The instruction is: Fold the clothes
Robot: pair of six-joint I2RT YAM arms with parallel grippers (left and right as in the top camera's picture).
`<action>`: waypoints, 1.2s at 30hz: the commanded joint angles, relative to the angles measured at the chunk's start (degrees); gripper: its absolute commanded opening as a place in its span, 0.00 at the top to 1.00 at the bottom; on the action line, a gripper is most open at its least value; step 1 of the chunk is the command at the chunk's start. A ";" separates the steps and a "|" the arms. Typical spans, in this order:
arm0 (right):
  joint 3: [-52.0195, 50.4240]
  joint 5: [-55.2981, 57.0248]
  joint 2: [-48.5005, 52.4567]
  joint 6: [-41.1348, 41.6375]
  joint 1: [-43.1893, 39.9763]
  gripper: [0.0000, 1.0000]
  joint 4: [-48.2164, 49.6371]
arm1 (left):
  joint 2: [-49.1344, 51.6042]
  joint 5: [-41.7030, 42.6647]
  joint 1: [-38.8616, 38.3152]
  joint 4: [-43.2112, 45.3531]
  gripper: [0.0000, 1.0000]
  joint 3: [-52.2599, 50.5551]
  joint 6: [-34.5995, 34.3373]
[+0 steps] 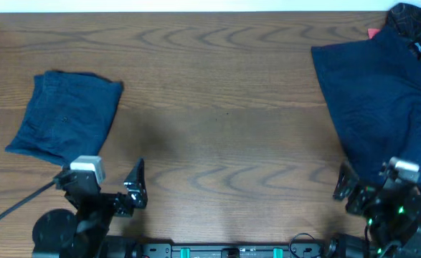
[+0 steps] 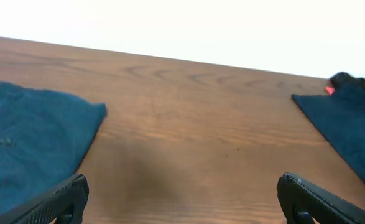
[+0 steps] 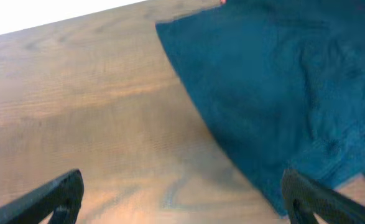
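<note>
1. The left jaws and right jaws are both spread and empty, high over the brown wooden tabletop [image 1: 224, 107]. I judge the next fold has not begun.
2. Just ahead of the right jaws lies the unfolded dark navy denim-like garment [image 3: 263, 93]. Its near hem needs gripping next.
3. Ahead-left of the left jaws rests the folded dark navy cloth bundle [image 1: 67, 118].

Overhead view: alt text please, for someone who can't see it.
A navy folded garment lies at the left of the wooden table; a larger spread garment covers the right, running out of frame. The left gripper and right gripper sit open and empty at the near edge.
</note>
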 commanded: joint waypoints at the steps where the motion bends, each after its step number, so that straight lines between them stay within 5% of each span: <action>1: -0.46 0.17 -1.18 -0.81 -0.07 0.01 -5.11 | -0.07 -0.50 -0.22 0.02 0.02 -0.44 0.31; 13: -1.11 -0.24 -1.18 -0.90 -0.04 0.01 -2.86 | -0.07 -0.50 -0.22 -0.13 0.02 -0.44 0.31; 19: -11.67 -11.45 -2.64 -12.46 4.98 0.01 19.21 | -0.07 -0.50 -0.22 -0.15 0.02 -0.44 0.31; 26: -28.96 -10.01 -10.47 -12.81 13.66 0.01 46.10 | -0.07 -0.50 -0.22 -0.15 0.02 -0.44 0.31; 36: -39.69 -6.08 -15.41 -12.79 16.02 0.01 53.46 | -0.07 -0.50 -0.22 -0.15 0.02 -0.44 0.31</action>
